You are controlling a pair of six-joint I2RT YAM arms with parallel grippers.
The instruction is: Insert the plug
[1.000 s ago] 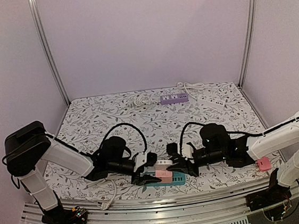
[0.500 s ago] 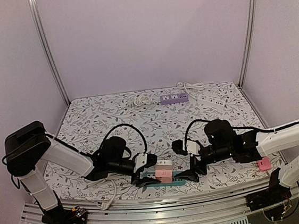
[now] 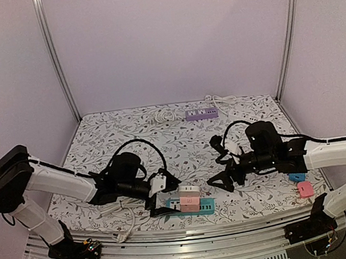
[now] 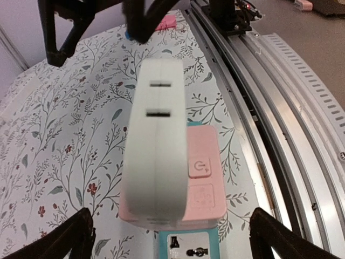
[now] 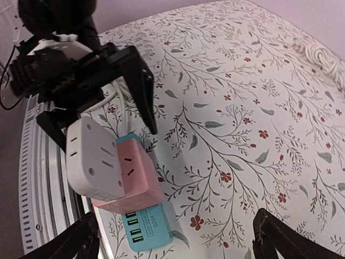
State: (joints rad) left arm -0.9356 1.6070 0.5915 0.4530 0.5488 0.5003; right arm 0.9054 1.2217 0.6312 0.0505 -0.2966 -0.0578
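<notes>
Both my jaws stand wide and hold nothing. The left gripper (image 3: 166, 197) is low at the left end of the strip (image 3: 205, 208), its fingers straddling that end. The right gripper (image 3: 219, 185) hangs apart from the strip, up and to its right. The plug (image 3: 190, 190), a white slab, sits on the pink block (image 3: 190, 201), which sits on the teal strip at the near edge of the table (image 3: 181, 147), just beside the rail (image 4: 280, 108). Hazard 1: my left fingers flank the stack closely, so any sideways or rising move could catch the pink block and lever it, or the plug, out of its socket. Hazard 2: the strip looks loose, and a nudge toward the rail could slide it off the edge. Hazard 3: the prongs are hidden, so I cannot confirm full seating; a plug only partly in would tip at the lightest touch. Orientation: the strip's long axis runs left to right, along the near edge. The plug stands on edge, one slotted narrow side turned toward my left wrist and its broad slotted face toward my right. I judge that its prongs point down into the block.
</notes>
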